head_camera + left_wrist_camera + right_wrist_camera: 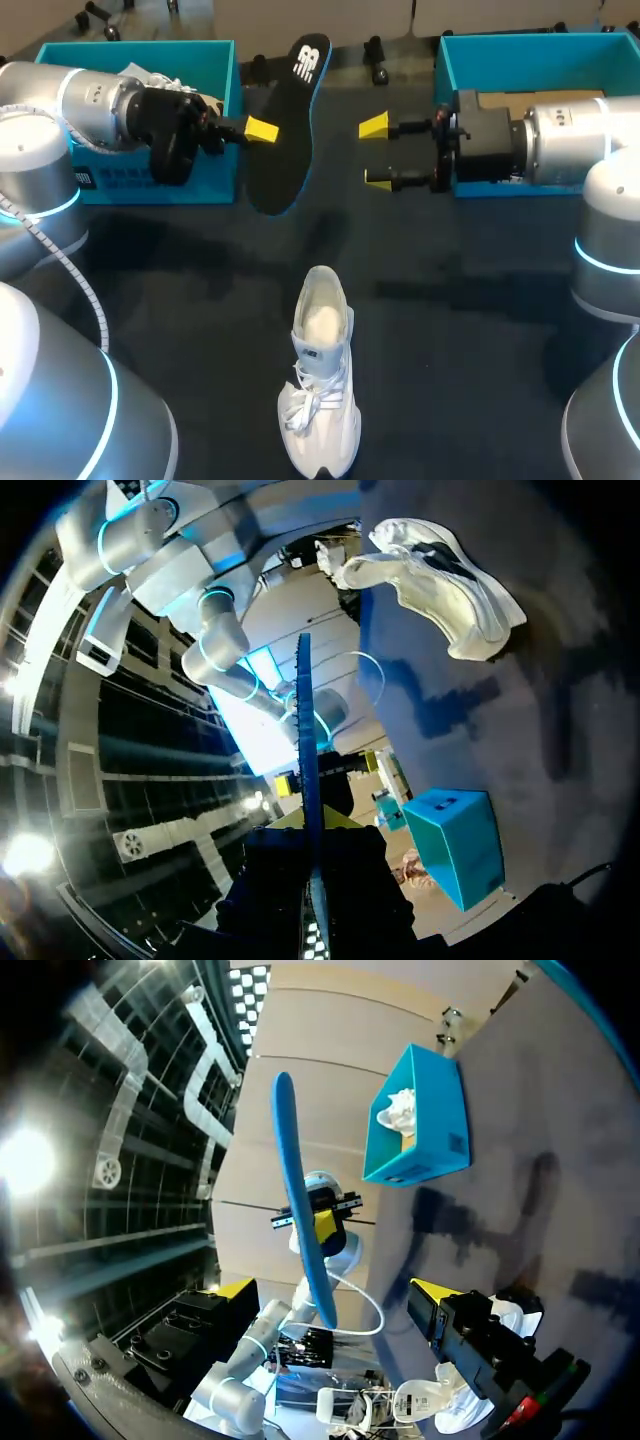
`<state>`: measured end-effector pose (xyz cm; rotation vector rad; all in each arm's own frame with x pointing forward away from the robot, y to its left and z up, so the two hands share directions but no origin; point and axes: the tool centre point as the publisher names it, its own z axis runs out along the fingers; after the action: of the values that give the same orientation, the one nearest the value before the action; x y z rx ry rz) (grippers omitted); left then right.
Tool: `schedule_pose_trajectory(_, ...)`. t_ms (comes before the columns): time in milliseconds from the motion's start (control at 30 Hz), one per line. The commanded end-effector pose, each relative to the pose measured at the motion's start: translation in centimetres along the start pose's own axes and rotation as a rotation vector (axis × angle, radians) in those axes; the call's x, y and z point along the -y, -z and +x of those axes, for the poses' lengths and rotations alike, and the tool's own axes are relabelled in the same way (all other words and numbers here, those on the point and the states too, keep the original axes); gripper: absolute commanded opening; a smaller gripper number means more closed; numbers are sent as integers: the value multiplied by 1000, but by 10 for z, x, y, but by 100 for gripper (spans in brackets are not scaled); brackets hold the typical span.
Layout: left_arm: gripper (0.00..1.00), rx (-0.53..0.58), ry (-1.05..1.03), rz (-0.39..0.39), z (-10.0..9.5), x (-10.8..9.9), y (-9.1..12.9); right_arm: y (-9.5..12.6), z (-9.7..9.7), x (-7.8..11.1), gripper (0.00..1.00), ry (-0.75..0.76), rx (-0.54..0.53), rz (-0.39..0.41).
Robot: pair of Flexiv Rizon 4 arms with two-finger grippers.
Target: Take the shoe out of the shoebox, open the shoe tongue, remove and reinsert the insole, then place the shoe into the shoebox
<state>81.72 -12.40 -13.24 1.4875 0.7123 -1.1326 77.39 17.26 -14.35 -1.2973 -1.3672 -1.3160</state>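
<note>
Black table: one.

Silver arms: two. The left arm enters from 9 o'clock and the right arm from 3 o'clock, both cut off at the edges.

Teal open-topped boxes: two.
- The left teal box is at 10 o'clock and holds a white sneaker, partly hidden by the arm.
- The right teal box is at 2 o'clock, its front covered by the arm.

White lace-up sneakers: two, one in the left teal box and one lying on the table at 6 o'clock with its heel toward 12, well apart from both grippers.

Black foam insole with a blue edge: one, at 12 o'clock and apparently clear of the table.
- The left gripper is clamped on it. Only one yellow tip shows from above, but the left wrist view has the insole edge-on between both fingers.
- The right gripper is spread wide, holding nothing, near the insole's 3 o'clock side.
</note>
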Motion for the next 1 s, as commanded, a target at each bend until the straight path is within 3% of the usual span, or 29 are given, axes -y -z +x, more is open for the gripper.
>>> schedule_pose_trajectory(33,0,-27,40,-46,-5,9,-7,-2,0,0,100,0,1,-3)
schedule_pose_trajectory(367,0,-58,104,-104,-8,18,-15,-10,-8,-7,100,44,20,62)
schedule_pose_trajectory(700,0,-101,118,-181,2,17,-19,-26,-7,-15,100,89,50,127)
schedule_pose_trajectory(1000,0,-113,147,-214,9,13,-22,-31,-11,-10,100,109,33,141)
